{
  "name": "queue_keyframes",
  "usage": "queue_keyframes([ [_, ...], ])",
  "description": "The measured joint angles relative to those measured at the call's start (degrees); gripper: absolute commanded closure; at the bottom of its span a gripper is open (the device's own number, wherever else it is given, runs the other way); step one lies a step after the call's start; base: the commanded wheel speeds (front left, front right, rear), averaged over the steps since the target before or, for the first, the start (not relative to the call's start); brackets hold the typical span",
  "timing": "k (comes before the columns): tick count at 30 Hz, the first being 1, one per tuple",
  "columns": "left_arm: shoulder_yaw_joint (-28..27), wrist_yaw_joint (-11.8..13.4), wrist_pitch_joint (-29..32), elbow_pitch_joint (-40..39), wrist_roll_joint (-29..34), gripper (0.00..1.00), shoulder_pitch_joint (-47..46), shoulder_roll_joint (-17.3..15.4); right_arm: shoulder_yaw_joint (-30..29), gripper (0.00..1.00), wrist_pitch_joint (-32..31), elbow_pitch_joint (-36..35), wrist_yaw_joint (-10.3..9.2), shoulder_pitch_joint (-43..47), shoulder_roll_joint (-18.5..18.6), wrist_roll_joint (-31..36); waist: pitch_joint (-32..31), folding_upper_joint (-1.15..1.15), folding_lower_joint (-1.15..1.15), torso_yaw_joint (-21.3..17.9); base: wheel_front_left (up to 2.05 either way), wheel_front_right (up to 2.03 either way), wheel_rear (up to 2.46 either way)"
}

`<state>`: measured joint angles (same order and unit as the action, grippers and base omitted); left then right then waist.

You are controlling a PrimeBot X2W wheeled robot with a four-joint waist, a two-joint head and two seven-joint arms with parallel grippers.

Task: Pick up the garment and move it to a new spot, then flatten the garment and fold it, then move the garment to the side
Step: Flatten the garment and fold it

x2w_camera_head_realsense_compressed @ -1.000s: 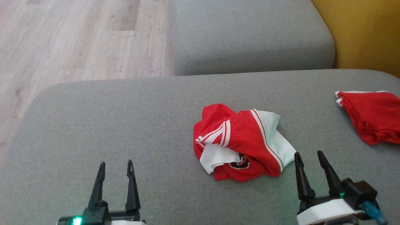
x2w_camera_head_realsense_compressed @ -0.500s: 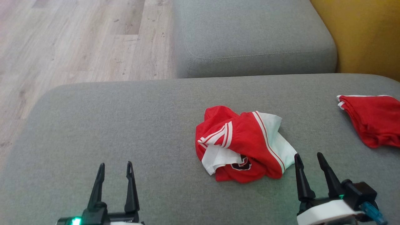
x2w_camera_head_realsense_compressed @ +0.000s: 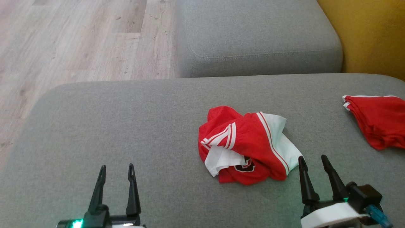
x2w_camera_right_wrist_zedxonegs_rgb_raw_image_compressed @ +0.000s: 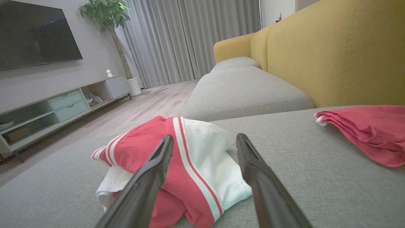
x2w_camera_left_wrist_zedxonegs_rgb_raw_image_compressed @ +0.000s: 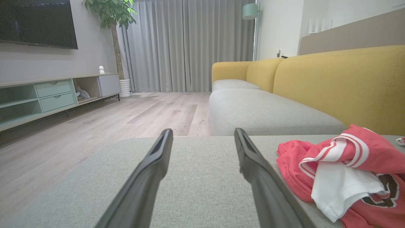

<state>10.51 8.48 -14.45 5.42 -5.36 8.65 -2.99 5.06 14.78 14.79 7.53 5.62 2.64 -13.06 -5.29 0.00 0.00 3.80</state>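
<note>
The garment [x2w_camera_head_realsense_compressed: 246,145] is a crumpled red and white piece with white stripes and a dark logo, lying in a heap on the grey cushion [x2w_camera_head_realsense_compressed: 126,126]. It also shows at the right of the left wrist view [x2w_camera_left_wrist_zedxonegs_rgb_raw_image_compressed: 345,171] and straight ahead in the right wrist view [x2w_camera_right_wrist_zedxonegs_rgb_raw_image_compressed: 190,158]. My right gripper [x2w_camera_head_realsense_compressed: 314,158] stands open just right of the heap's near corner, its fingers apart with nothing between them. Near the front edge, well left of the garment, my left gripper [x2w_camera_head_realsense_compressed: 116,167] is open and empty.
A second red garment [x2w_camera_head_realsense_compressed: 378,120] lies folded at the cushion's right edge. Another grey cushion [x2w_camera_head_realsense_compressed: 253,34] sits beyond, with the yellow backrest [x2w_camera_head_realsense_compressed: 373,34] at the right. Wooden floor [x2w_camera_head_realsense_compressed: 79,38] lies off the cushion's left and far side.
The picture has shifted slightly downward as the camera moved. Both grippers and the garment keep their places on the cushion.
</note>
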Motion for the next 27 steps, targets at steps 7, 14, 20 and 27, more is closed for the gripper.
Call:
queue_keyframes([
  [7, 0.08, -0.01, 0.0, 0.14, 0.37, 0.0, 0.0, 0.0, 0.02, 0.0, 0.0, 0.05, 0.0, 0.0, -0.01, -0.05, 0.02, 0.0, 0.0, -0.16, 0.0, 0.0, 0.0],
  [14, 0.19, -0.33, 0.0, 0.14, 0.37, 0.0, 0.0, 0.0, 0.33, 0.0, 0.0, 0.04, 0.0, 0.0, -0.01, -0.08, 0.18, 0.0, 0.0, -0.84, 0.0, 0.0, 0.0],
  [20, 1.37, -2.74, 0.0, 1.26, 1.34, 0.0, -0.57, 0.0, 1.44, 0.0, 0.0, 0.02, 0.0, -0.02, -0.01, -0.04, 1.23, 0.0, 0.0, -2.57, 0.0, 0.0, 0.0],
  [27, 7.66, -6.03, 0.0, 6.09, 1.79, 0.0, -10.99, 0.03, 3.23, 0.0, 0.0, 0.02, 0.0, -0.48, -0.02, 0.62, 4.43, 0.0, 0.0, -6.01, 0.0, 0.0, 0.0],
])
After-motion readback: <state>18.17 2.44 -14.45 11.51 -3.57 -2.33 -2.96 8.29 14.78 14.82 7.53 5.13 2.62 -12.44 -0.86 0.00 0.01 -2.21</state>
